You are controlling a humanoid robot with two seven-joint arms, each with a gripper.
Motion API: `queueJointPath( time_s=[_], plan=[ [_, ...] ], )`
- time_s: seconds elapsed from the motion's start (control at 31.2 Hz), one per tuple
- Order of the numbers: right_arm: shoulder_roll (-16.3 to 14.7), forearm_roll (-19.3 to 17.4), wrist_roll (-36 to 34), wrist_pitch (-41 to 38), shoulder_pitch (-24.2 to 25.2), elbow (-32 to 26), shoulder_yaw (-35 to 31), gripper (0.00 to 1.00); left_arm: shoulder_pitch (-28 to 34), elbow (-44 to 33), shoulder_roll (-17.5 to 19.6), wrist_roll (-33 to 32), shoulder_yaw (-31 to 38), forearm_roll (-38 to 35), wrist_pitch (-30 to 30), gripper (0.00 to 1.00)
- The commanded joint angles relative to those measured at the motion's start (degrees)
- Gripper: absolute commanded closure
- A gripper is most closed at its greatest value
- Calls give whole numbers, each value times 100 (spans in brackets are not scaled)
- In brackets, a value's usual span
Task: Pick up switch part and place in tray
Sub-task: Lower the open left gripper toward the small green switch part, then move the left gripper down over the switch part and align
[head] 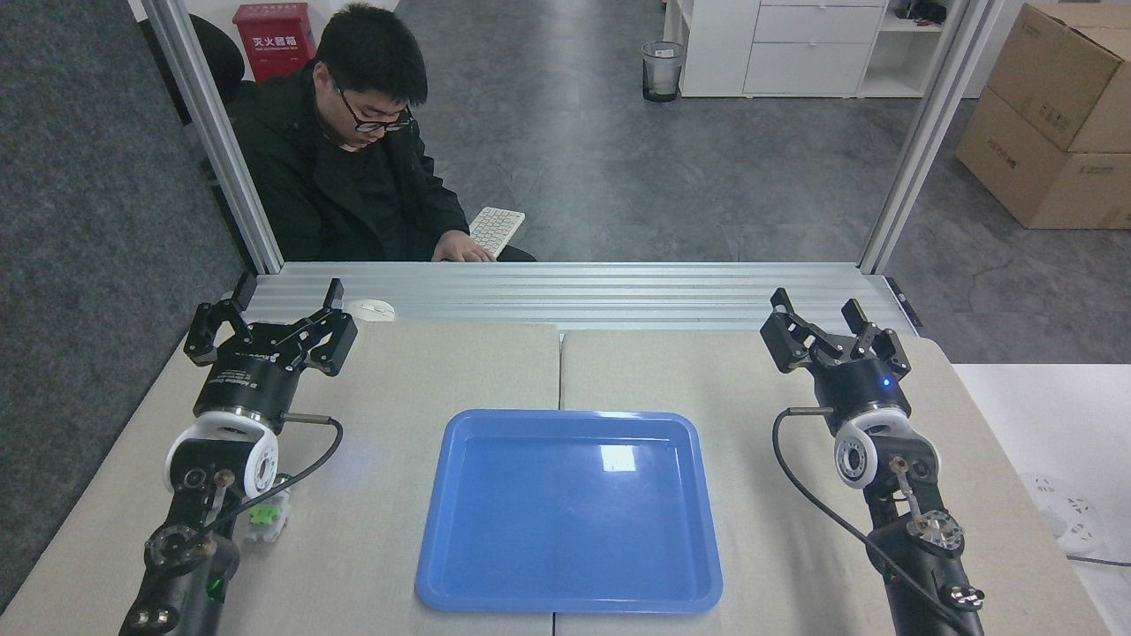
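- My left gripper [269, 320] hangs over the far left corner of the surface [398, 380], jaws spread wide and holding nothing.
- My right gripper [831, 329] sits over the far right part of the surface, jaws likewise spread apart and empty.
- I see the switch part [265, 517] lying on the surface near the left edge, toward the near side. My left arm crosses in front of it, so only its green middle and a bit of the white body show beside the arm's black cable.
- The switch part is well behind my left gripper, down by the wrist and forearm rather than anywhere near the jaws.
- The tray [459, 495] rests flat at the middle of the surface, closer to the near edge, straddling the seam between the two pale mats. Nothing lies in it; I only see a bright reflection on its glossy blue floor.
- The switch part is left of the tray, apart from its rim.
- A white mouse [371, 309] sits at the far edge of the surface, just right of my left gripper.
- Beyond the far edge, behind the aluminium rail [574, 291], a person [353, 168] in a dark jacket sits with a hand by a white keyboard [497, 228].
- A white power strip [1065, 517] lies on the side table off the right edge.
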Motion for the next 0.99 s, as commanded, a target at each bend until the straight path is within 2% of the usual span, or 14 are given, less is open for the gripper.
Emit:
queueJointPath(
  time_s=[0.0,0.1,0.38,0.77,0.96],
  plan=[
    [3,6,-2,-9,0,0,-3,0,-19,-172,63,-28,48,-23,-9,0],
    [3,6,-2,-1,0,0,-3,0,-63,-172,177,-19,74,3,9,0],
    [-6,6,-2,-9,0,0,-3,0,-63,-401,98,34,74,-6,185,0],
    [-6,6,-2,-9,0,0,-3,0,60,-401,98,69,39,12,71,0],
    [3,6,-2,-9,0,0,-11,0,464,-164,107,78,48,-5,-17,0]
  ],
)
